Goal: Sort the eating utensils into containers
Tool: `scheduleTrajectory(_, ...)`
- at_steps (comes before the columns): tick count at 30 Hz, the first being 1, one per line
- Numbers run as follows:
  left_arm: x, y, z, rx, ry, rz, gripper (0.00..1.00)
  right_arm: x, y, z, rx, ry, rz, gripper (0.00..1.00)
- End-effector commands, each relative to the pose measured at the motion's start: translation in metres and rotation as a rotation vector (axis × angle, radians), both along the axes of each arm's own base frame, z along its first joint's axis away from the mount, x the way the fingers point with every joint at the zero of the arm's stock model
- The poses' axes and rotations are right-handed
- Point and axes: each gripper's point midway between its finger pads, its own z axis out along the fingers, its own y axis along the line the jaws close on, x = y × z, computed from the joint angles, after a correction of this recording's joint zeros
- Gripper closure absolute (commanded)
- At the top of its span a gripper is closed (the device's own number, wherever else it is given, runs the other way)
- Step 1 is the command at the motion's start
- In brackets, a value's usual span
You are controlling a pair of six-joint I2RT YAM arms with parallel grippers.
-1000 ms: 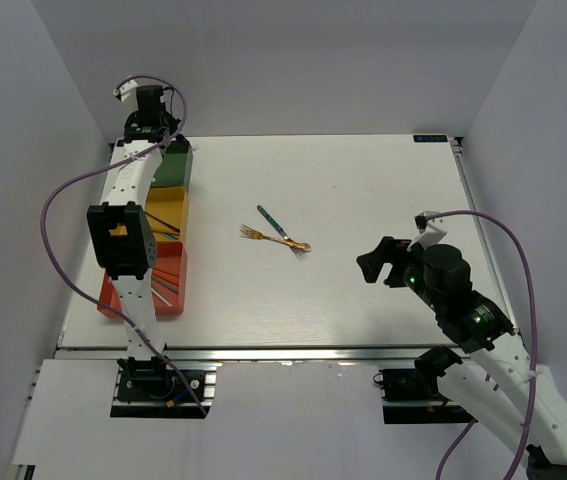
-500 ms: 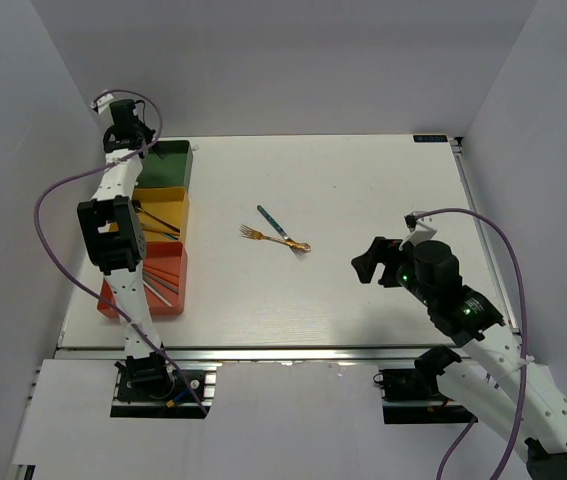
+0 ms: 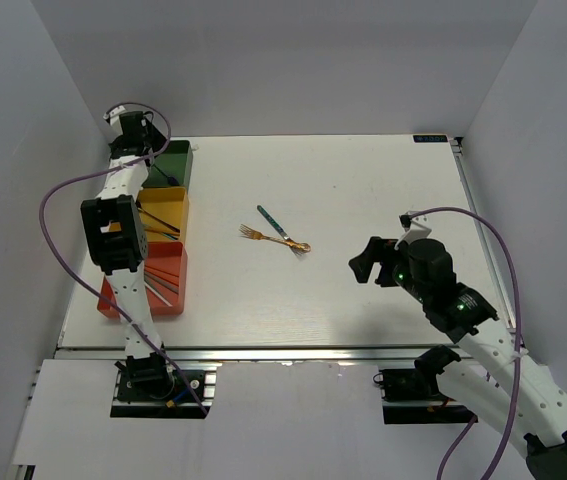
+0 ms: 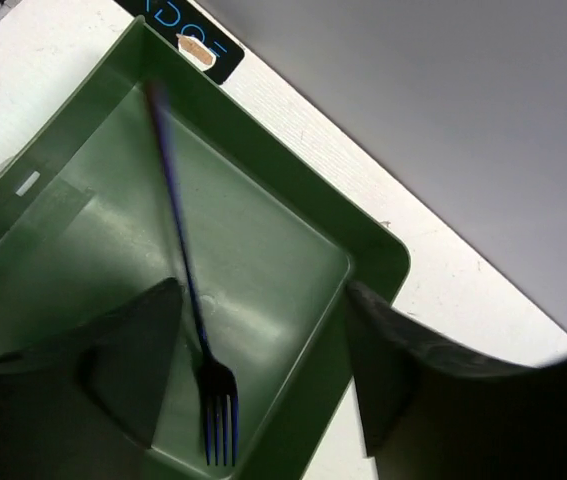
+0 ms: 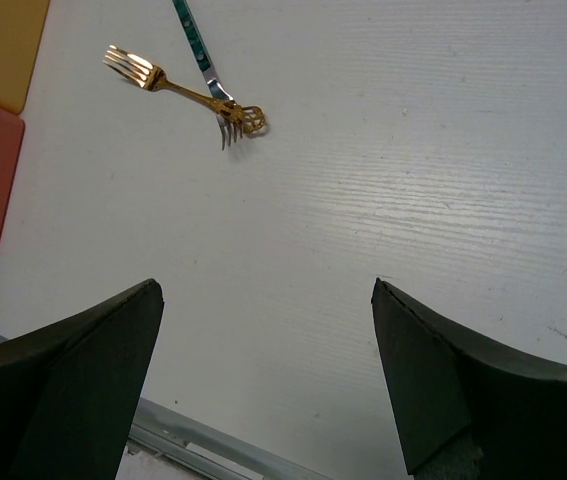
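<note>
Hovering over the green tray (image 4: 293, 215), your left fingers (image 4: 133, 350) are standing apart, the purple fork (image 4: 188, 290) lying loose between them, touching neither.

Two arms of white link shells joined by black joint housings. Left arm (image 3: 123, 240): a large black block on its middle link. Right arm (image 3: 463, 320): black forearm housing showing green indicator lights. A purple cable loops loosely along each arm (clear of the links in places). Each end effector carries dark, matte, wedge-shaped fingers (image 5: 73, 385).
</note>
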Motion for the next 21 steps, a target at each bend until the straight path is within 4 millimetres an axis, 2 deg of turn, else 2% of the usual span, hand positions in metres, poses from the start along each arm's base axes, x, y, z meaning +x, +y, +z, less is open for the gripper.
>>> scheduleTrajectory(1, -0.003, -0.014, 0.087, 0.011, -0.142, -0.034, 0.23, 0.006, 0.003, 0.008, 0.017, -0.039, 0.006, 0.11)
scheduleTrajectory(5, -0.015, -0.028, 0.134, 0.020, -0.198, -0.049, 0.15, 0.007, 0.003, 0.009, 0.015, -0.047, 0.005, 0.11)
scheduleTrajectory(6, -0.017, -0.034, 0.141, 0.023, -0.207, -0.070, 0.14, 0.008, 0.003, 0.010, 0.015, -0.048, 0.002, 0.11)
scheduleTrajectory(7, -0.021, -0.051, 0.153, 0.039, -0.218, -0.108, 0.10, 0.008, 0.004, 0.009, 0.014, -0.049, 0.004, 0.11)
scheduleTrajectory(8, -0.024, -0.054, 0.159, 0.063, -0.214, -0.086, 0.02, 0.010, 0.003, 0.008, 0.008, -0.049, 0.000, 0.11)
scheduleTrajectory(9, -0.030, -0.054, 0.156, 0.081, -0.172, -0.067, 0.02, 0.010, 0.003, 0.007, 0.005, -0.046, -0.001, 0.11)
scheduleTrajectory(10, -0.033, -0.086, 0.156, 0.101, -0.152, -0.110, 0.02, 0.012, 0.004, 0.006, 0.001, -0.041, -0.001, 0.11)
scheduleTrajectory(11, -0.035, -0.092, 0.164, 0.120, -0.151, -0.090, 0.02, 0.012, 0.005, 0.005, -0.004, -0.036, 0.005, 0.11)
scheduleTrajectory(12, -0.042, -0.104, 0.155, 0.127, -0.100, -0.106, 0.02, 0.012, 0.005, 0.004, -0.006, -0.034, 0.005, 0.11)
scheduleTrajectory(13, -0.044, -0.134, 0.148, 0.143, -0.073, -0.161, 0.02, 0.012, 0.005, 0.003, -0.012, -0.029, 0.003, 0.11)
scheduleTrajectory(14, -0.047, -0.143, 0.151, 0.153, -0.064, -0.154, 0.02, 0.013, 0.004, 0.004, -0.013, -0.033, 0.000, 0.11)
scheduleTrajectory(15, -0.056, -0.154, 0.136, 0.153, 0.006, -0.172, 0.02, 0.013, 0.004, 0.004, -0.015, -0.034, -0.003, 0.11)
scheduleTrajectory(16, -0.062, -0.181, 0.122, 0.137, 0.047, -0.231, 0.02, 0.013, 0.003, 0.005, -0.017, -0.037, -0.007, 0.11)
scheduleTrajectory(17, -0.064, -0.194, 0.121, 0.137, 0.048, -0.253, 0.02, 0.013, 0.002, 0.005, -0.019, -0.036, -0.006, 0.11)
scheduleTrajectory(18, -0.071, -0.208, 0.105, 0.138, 0.082, -0.294, 0.02, 0.012, 0.002, 0.005, -0.022, -0.033, -0.005, 0.11)
scheduleTrajectory(19, -0.078, -0.234, 0.098, 0.152, 0.095, -0.368, 0.02, 0.012, 0.002, 0.004, -0.028, -0.027, -0.002, 0.11)
scheduleTrajectory(20, -0.082, -0.248, 0.086, 0.152, 0.118, -0.422, 0.02, 0.010, 0.002, 0.001, -0.038, -0.018, 0.008, 0.11)
scheduleTrajectory(21, -0.091, -0.271, 0.076, 0.124, 0.148, -0.482, 0.04, 0.009, 0.002, 0.000, -0.041, -0.013, 0.010, 0.11)
